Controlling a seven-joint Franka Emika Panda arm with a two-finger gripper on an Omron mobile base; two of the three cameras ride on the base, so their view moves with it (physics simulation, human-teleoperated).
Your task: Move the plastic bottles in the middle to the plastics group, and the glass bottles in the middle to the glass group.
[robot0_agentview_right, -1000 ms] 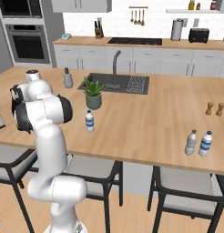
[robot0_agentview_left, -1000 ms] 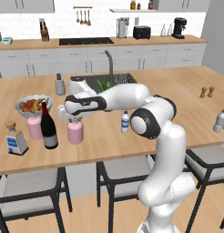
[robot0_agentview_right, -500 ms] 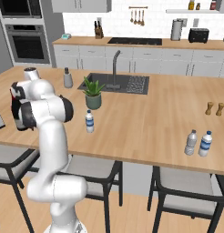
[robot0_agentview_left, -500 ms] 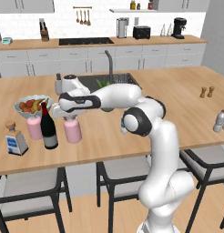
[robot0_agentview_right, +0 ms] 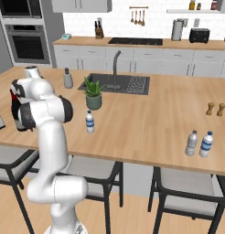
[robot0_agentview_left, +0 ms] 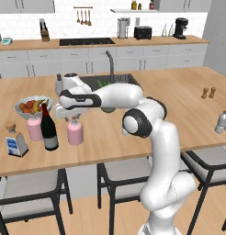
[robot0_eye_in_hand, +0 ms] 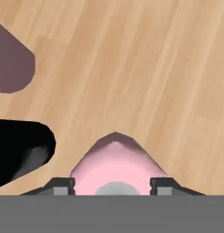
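Observation:
A squat pink glass bottle (robot0_agentview_left: 75, 132) stands on the island next to the tall near-black wine bottle (robot0_agentview_left: 49, 129). My gripper (robot0_agentview_left: 72, 116) hangs straight above its grey cap. In the hand view the pink bottle (robot0_eye_in_hand: 116, 166) lies between my gripper's (robot0_eye_in_hand: 114, 187) spread fingertips (robot0_eye_in_hand: 63, 186), which stand clear of the cap, so the gripper is open. A second pink bottle (robot0_agentview_left: 34, 128) and a square cork-stoppered bottle (robot0_agentview_left: 16, 142) stand left of the wine bottle. The small clear plastic bottle (robot0_agentview_right: 89, 122) stands mid-island. Two clear water bottles (robot0_agentview_right: 199, 144) make up the plastics group at the right.
A fruit bowl (robot0_agentview_left: 32, 106) sits just behind the glass bottles. A potted plant (robot0_agentview_right: 93, 94) and a grey dispenser (robot0_agentview_right: 68, 78) stand near the sink (robot0_agentview_right: 128, 84). Brown shakers (robot0_agentview_right: 215, 109) are far right. Stools line the island's near edge.
The gripper's fingers have spread apart off the pink bottle's neck. The bottle stays upright in the same spot beside the wine bottle.

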